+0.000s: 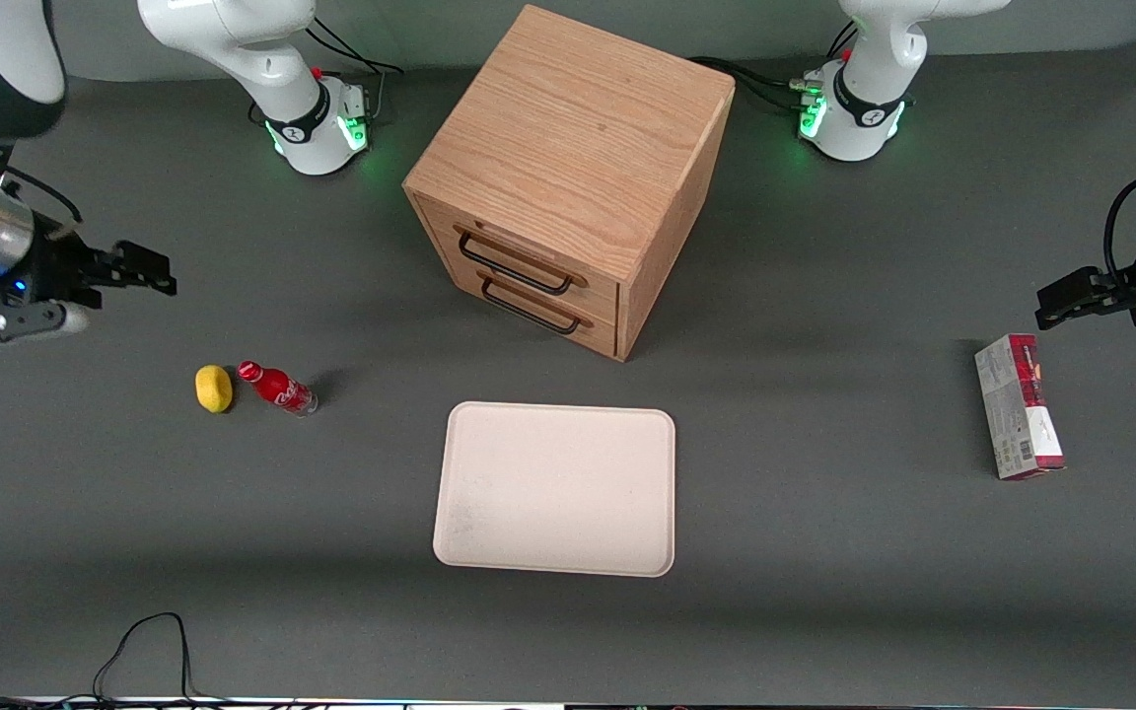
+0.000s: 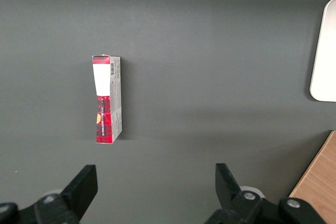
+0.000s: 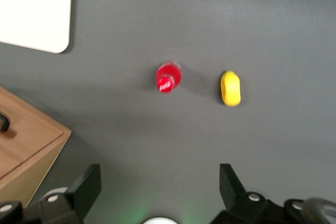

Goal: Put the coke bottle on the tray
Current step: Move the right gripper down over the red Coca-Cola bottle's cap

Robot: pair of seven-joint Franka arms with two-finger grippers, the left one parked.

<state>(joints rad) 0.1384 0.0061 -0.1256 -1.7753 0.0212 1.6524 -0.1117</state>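
Observation:
The coke bottle (image 1: pixel 277 388) is a tiny red bottle with a red cap and white script. It stands on the grey table beside a yellow lump, toward the working arm's end. In the right wrist view the bottle (image 3: pixel 168 77) shows from above. The cream-white tray (image 1: pixel 556 488) lies flat in the middle of the table, nearer the front camera than the cabinet; its corner shows in the right wrist view (image 3: pixel 52 35). My right gripper (image 1: pixel 139 268) is open and empty, raised above the table, farther from the front camera than the bottle. It also shows in the right wrist view (image 3: pixel 160 184).
A yellow lemon-like lump (image 1: pixel 214 388) lies close beside the bottle, also in the right wrist view (image 3: pixel 230 88). An oak two-drawer cabinet (image 1: pixel 568 177) stands mid-table, farther from the front camera than the tray. A red-and-grey carton (image 1: pixel 1019 419) lies toward the parked arm's end.

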